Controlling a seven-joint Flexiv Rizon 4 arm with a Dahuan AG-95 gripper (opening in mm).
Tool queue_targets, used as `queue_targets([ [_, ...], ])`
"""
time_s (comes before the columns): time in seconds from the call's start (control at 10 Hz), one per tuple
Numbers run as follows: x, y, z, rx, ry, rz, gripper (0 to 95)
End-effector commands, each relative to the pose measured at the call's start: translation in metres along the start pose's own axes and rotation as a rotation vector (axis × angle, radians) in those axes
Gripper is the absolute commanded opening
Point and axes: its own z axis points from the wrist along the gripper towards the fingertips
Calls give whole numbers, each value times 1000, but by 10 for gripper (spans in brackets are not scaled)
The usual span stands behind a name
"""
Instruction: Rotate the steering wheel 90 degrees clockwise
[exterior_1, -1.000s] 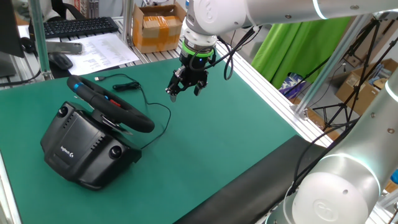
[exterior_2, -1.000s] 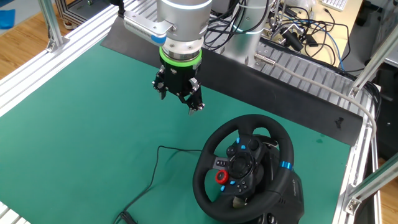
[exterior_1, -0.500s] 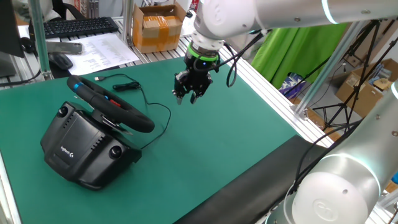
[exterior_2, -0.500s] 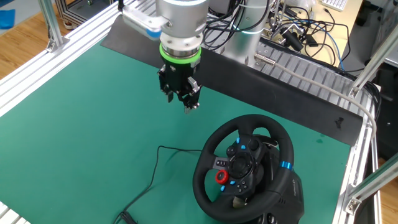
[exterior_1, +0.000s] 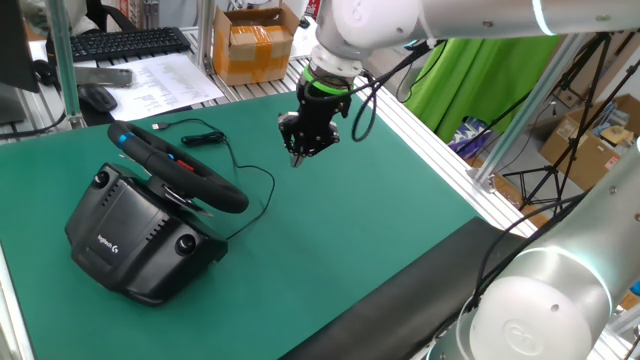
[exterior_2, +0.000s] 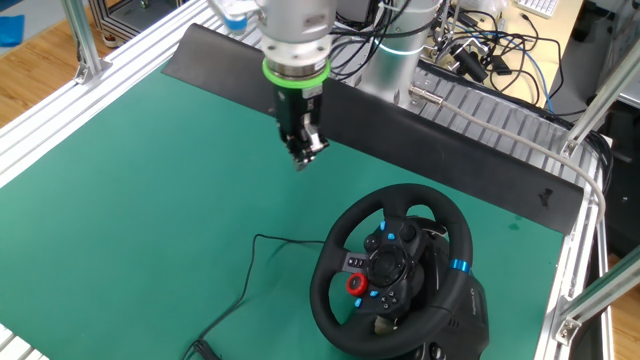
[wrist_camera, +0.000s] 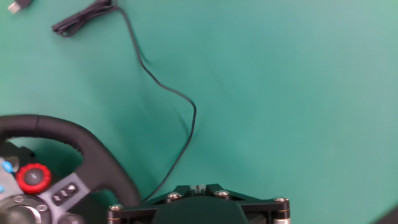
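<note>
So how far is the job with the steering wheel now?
Nothing looks done: the steering wheel sits untouched on its base. In hand is only the approach; the claw hangs above the green mat, beside the wheel, holding nothing. Left: reach the rim, grip it, rotate it 90 degrees clockwise.

A green mat covers the surface (exterior_1: 360, 230), which is framed by ribbed aluminium rails (exterior_1: 440, 150) and upright aluminium posts (exterior_1: 62, 60). Beyond the far edge in one fixed view, a desk holds a black keyboard (exterior_1: 125, 42), a computer mouse (exterior_1: 97, 97) and printed papers (exterior_1: 160, 80), with a cardboard box (exterior_1: 250, 40) just beside them. A bright green curtain (exterior_1: 480, 70) hangs at the right, near more cardboard boxes (exterior_1: 585, 140) on the floor. In the other fixed view, a tangle of cables (exterior_2: 480, 50) lies on a bench behind the surface, and wooden flooring (exterior_2: 35, 55) shows at the upper left. The light is even.
</note>
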Motion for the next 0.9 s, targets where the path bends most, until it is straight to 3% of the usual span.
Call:
queue_targets([
  [0.1, 36, 19, -19, 3, 15, 134, 0],
  [0.4, 60, 30, -34, 10, 42, 181, 0],
  [0.9, 73, 37, -40, 0, 39, 205, 0],
])
